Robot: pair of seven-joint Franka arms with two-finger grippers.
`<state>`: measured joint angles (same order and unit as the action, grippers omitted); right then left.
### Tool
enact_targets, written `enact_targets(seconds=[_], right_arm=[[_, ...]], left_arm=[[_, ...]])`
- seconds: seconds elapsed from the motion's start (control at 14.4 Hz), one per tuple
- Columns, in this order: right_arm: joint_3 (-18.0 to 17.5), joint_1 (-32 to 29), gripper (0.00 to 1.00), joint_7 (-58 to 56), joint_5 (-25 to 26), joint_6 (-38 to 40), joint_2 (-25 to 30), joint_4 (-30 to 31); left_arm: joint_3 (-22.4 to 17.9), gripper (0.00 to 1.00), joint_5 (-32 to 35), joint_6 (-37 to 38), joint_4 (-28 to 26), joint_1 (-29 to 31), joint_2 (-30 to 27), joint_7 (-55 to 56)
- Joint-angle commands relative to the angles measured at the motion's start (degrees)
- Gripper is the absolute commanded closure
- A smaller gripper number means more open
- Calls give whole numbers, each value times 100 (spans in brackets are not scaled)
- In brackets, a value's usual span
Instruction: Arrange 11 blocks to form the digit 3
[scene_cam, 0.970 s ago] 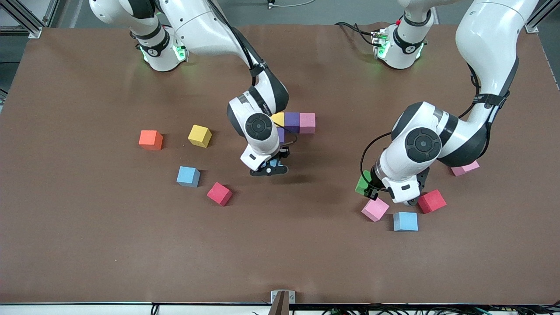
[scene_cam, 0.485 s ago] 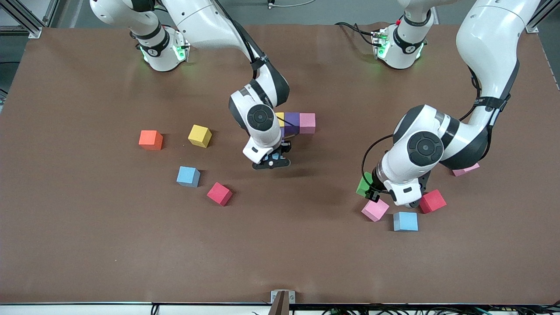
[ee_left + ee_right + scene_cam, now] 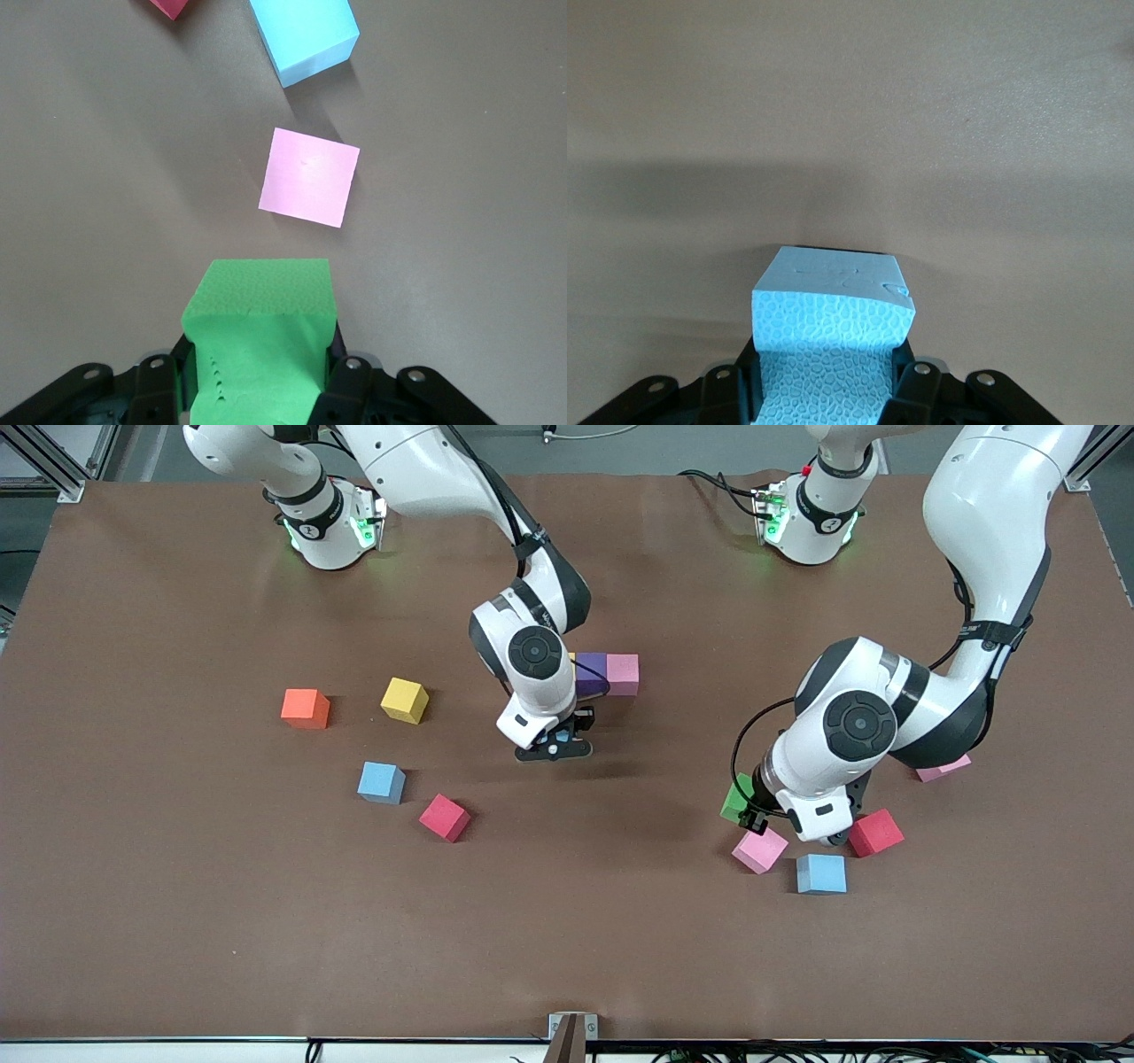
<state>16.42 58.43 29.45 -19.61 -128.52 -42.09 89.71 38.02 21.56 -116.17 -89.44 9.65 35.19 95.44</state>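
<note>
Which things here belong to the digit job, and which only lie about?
Job: green block in left gripper; light blue block in right gripper; purple block and pink block already placed.
Lying about: orange cube.

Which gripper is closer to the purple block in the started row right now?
Right. The right gripper, shut on a light blue block, hangs just beside the purple block. The left gripper, holding the green block, is toward the left arm's end, beside a pink block.
</note>
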Motion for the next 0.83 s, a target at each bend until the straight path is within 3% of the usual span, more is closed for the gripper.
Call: enact_targets(seconds=[0.0,0.76], right_arm=[[54,81,99,105,141,-50,184,267],[54,81,99,70,150,-24,166,258]], left_arm=[[13,85,32,112,138,-51,111,-8],[30,85,33,121,76,-262,120,185]])
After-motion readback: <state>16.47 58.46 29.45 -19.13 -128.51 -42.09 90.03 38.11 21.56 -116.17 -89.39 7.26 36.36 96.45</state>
